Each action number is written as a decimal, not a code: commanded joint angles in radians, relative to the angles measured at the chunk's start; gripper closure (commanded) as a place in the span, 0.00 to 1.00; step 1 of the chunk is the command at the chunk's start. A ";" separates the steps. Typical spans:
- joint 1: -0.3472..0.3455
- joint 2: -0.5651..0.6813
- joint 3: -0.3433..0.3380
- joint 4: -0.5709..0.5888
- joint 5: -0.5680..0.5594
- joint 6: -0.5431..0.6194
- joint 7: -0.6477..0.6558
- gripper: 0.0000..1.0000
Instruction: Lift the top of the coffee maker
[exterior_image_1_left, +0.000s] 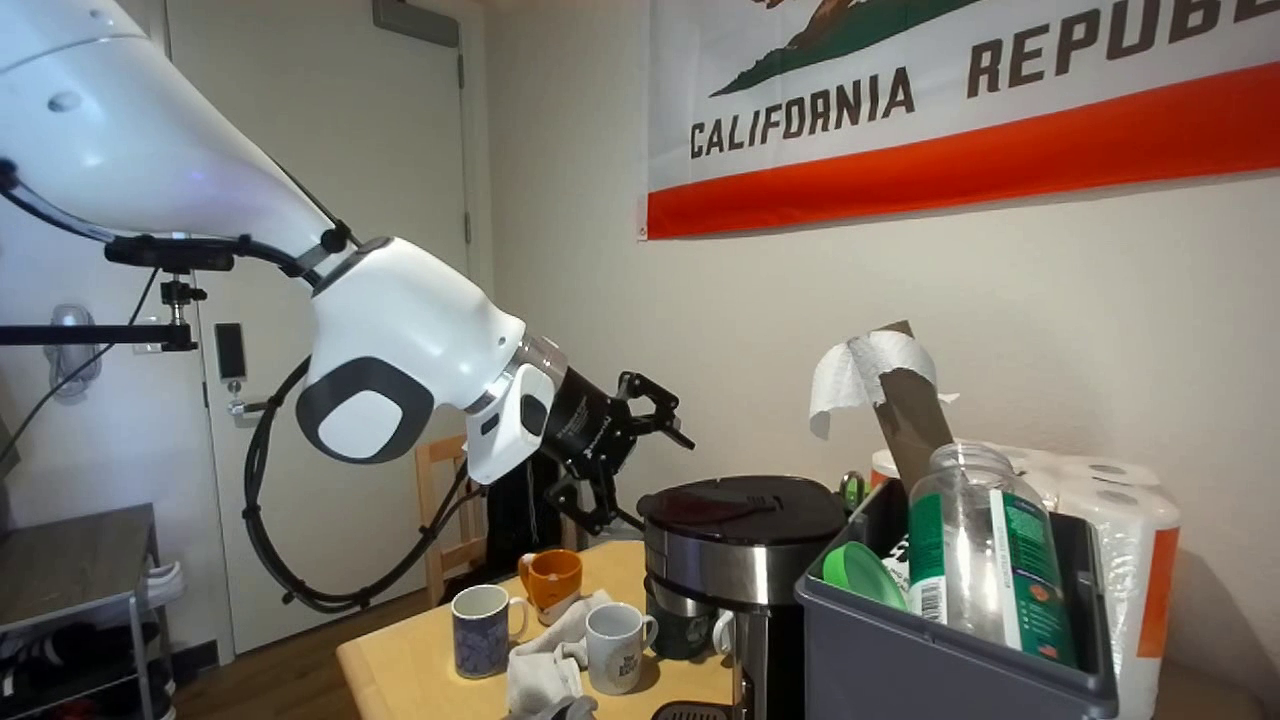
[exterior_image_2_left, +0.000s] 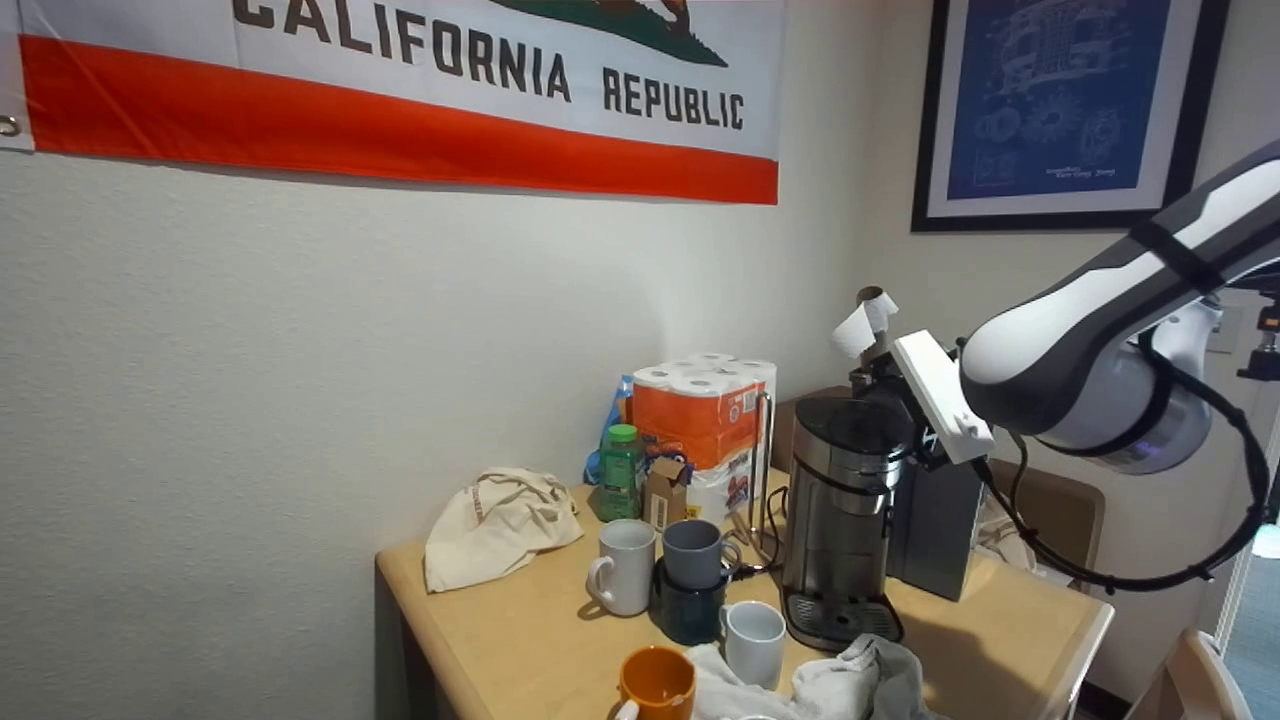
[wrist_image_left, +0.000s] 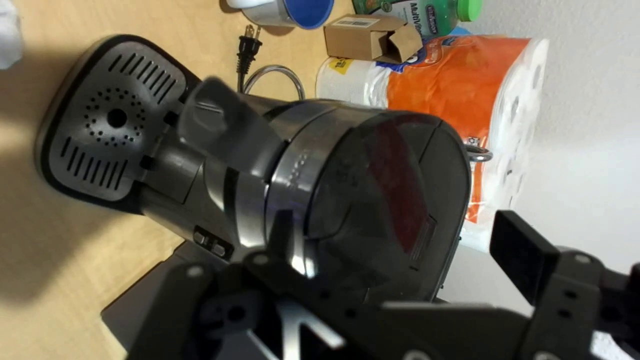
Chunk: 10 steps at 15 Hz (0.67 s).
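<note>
The round, flattish black lid (exterior_image_1_left: 752, 503) is seated on the tall, steel-bodied coffee maker (exterior_image_2_left: 838, 525); beside it, the black gripper (exterior_image_1_left: 666, 486) is spread wide. The lower fingertip (wrist_image_left: 282, 234) should be worked under the lid's edge, then raised gently.

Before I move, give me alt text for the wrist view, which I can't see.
The closed black top of the coffee maker shows between two spread black fingers coming in from the bottom; contact is unclear. The coffee maker appears turned sideways in the frame, its drip tray at left, a pack of paper rolls at upper right.
</note>
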 joint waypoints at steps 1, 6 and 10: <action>0.033 0.023 -0.001 0.045 0.043 -0.002 0.058 0.00; 0.037 0.061 -0.008 0.071 0.043 -0.003 0.119 0.00; 0.024 0.060 -0.023 0.092 0.033 -0.002 0.113 0.00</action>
